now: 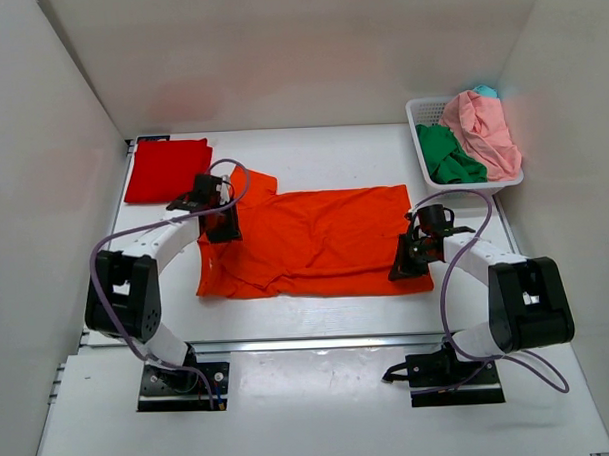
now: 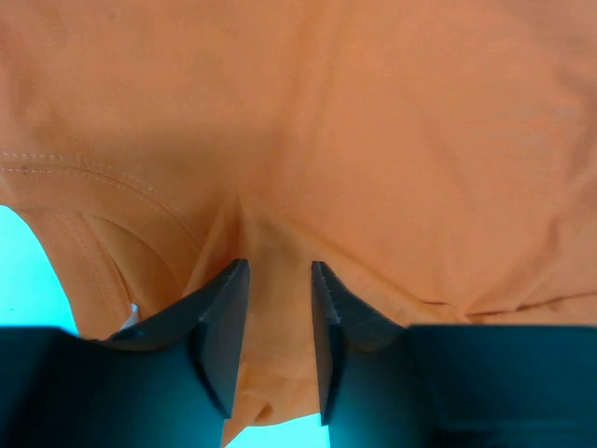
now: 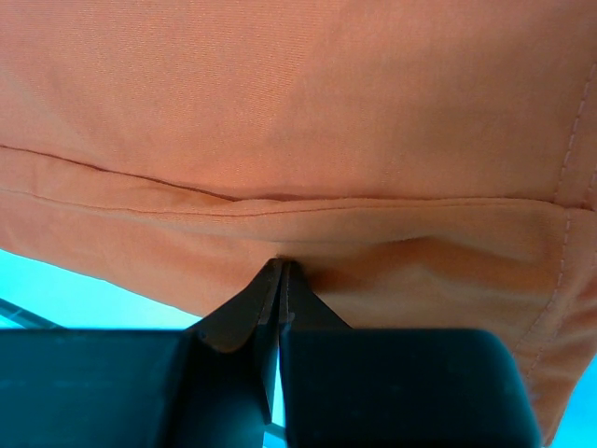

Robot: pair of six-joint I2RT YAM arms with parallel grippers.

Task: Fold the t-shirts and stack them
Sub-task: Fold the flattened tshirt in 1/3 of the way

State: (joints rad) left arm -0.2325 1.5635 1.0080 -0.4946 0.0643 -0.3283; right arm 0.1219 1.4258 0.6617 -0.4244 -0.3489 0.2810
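The left arm (image 1: pixel 125 289) and the right arm (image 1: pixel 527 300) are built alike: white rounded links joined by black boxy joint housings, each rising from a flat black rectangular base plate (image 1: pixel 180 387). A thin lilac cable (image 1: pixel 135 231) runs in loose loops along each arm. The left gripper (image 2: pixel 280 271) and the right gripper (image 3: pixel 280 265) are matte black, each with two wedge-shaped fingers (image 2: pixel 219 327) tapering to thin tips.

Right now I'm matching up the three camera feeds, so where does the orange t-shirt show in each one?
Top external: orange t-shirt spread across the table centre.
Left wrist: t-shirt fills nearly the whole frame.
Right wrist: t-shirt fills the upper frame.
Shared landmark: bare table beside the cloth's edge.
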